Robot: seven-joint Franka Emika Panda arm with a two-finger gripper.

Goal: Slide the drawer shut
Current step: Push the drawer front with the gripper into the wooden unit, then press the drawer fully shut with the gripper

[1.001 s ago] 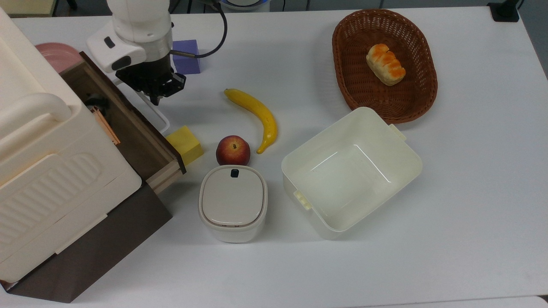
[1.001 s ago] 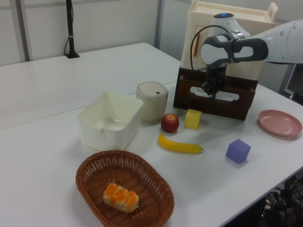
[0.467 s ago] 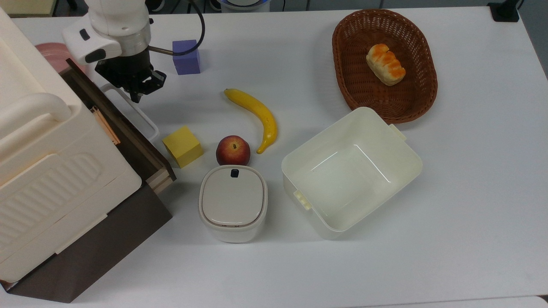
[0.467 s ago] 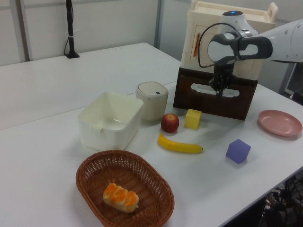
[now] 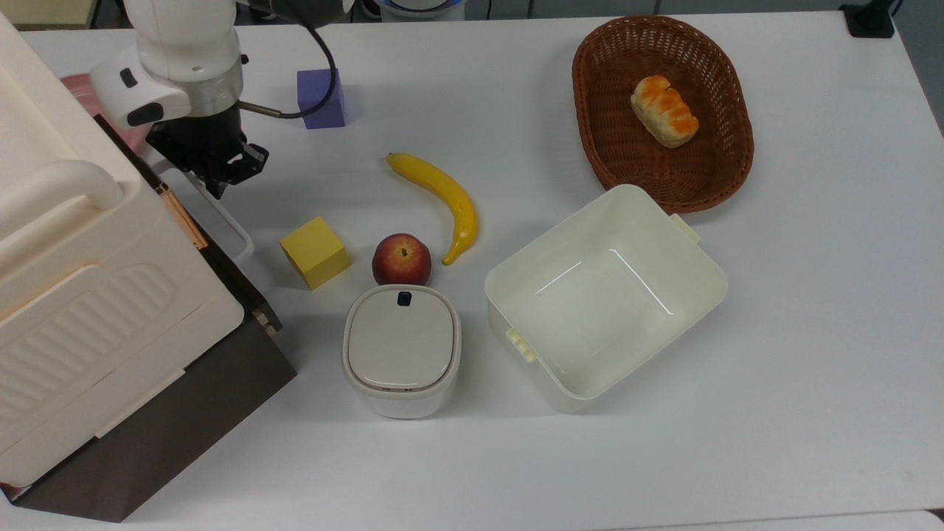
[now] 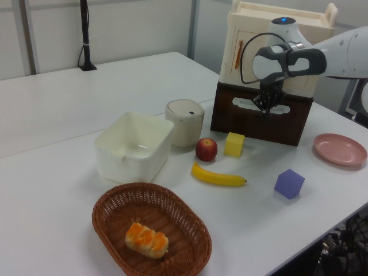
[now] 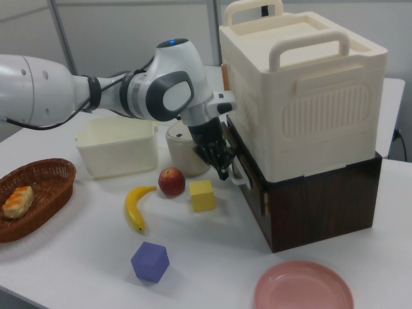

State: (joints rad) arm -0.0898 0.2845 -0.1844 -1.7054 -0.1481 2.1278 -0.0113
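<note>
Gripper (image 5: 220,177) of the white Franka arm, at the upper left of the top view, bears on the white rectangular loop handle (image 5: 221,221) of the light-wood drawer with the dark brown front panel (image 5: 236,284); its fingers are together. The panel lies nearly flush with the dark brown cabinet (image 5: 162,435) under the cream ribbed box (image 5: 81,295), so the closing push looks to be in its last stretch. Against the frames of a second and half a second ago, the drawer's open interior is gone from sight, the arm has travelled toward the frame's left, and the yellow foam cube (image 5: 315,251) stands free of the panel.

Seen in the left view, at upper right, the gripper (image 6: 266,106) presses at the handle (image 6: 261,106) on the cabinet's (image 6: 259,123) face, where a second ago the drawer stood out toward the cube (image 6: 234,144).

From the right view, mid-frame, the gripper (image 7: 221,164) sits against the panel's edge (image 7: 248,170), below the ribbed box (image 7: 302,90). The next move probably calls for a short, straight push to seat the drawer, then a clean retreat past the cube (image 7: 202,195).
</note>
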